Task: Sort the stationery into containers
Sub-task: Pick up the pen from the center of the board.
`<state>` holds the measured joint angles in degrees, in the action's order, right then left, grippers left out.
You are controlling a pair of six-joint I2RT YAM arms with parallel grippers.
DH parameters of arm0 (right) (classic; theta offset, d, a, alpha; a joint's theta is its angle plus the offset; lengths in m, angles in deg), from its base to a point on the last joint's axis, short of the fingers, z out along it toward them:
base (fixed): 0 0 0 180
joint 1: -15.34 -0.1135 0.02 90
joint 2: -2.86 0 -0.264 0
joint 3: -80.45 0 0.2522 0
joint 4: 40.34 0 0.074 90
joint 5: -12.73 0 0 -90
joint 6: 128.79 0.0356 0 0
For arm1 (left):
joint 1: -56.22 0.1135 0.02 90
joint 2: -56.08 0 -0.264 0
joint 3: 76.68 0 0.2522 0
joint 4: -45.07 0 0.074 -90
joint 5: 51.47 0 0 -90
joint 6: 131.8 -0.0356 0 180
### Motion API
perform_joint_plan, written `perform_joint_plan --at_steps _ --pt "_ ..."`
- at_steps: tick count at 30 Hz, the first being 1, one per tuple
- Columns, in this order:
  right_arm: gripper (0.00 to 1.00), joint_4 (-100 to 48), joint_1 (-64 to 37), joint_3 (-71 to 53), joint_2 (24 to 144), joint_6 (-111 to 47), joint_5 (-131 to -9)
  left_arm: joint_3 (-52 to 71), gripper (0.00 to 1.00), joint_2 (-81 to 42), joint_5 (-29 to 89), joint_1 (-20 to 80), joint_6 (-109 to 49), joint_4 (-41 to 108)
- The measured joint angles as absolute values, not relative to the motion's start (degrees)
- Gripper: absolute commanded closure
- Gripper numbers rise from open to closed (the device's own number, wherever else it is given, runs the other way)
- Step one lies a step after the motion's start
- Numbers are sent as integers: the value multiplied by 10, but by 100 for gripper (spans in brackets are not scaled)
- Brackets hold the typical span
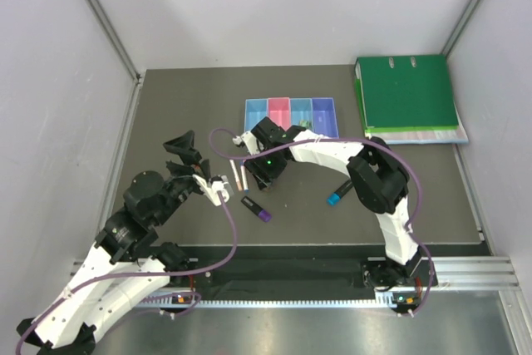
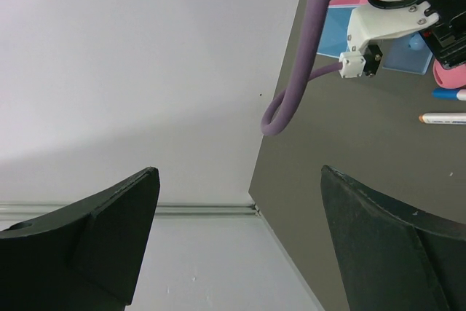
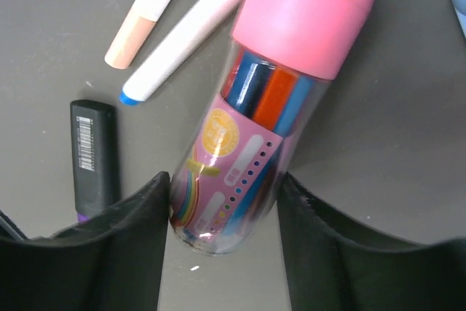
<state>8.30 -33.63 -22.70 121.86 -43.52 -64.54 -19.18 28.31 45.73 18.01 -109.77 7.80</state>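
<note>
R claw (image 3: 224, 194): clamped on thick clear plastic pen tube with pink cap (image 3: 287, 41) | black barcoded marker (image 3: 93, 152): just outside one finger | L claw (image 2: 237, 172): spread wide, holding nothing

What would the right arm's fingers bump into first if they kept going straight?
The clear plastic tube of coloured pens with a pink cap; it lies between the fingers, probably on the dark table.

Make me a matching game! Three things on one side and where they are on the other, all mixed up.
Things:
1 green binder
2 pink-capped tube
3 black marker with blue end

Places:
A between the fingers of the right gripper
B far right corner of the table
C lying loose by the elbow of the right arm

Pairs: 1-B, 2-A, 3-C
</note>
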Motion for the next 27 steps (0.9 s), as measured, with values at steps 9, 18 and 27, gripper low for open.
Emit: perform_joint_plan --at_steps 9,18,27 --pt "100 79 -340 -222 1213 -438 -673 -205 4 279 470 180 -1073 90" --pt "100 86 -340 -187 1160 -456 -725 -207 4 254 501 180 -977 94" --pt "100 100 -340 -166 1037 -488 -773 -164 2 217 475 180 -889 30"
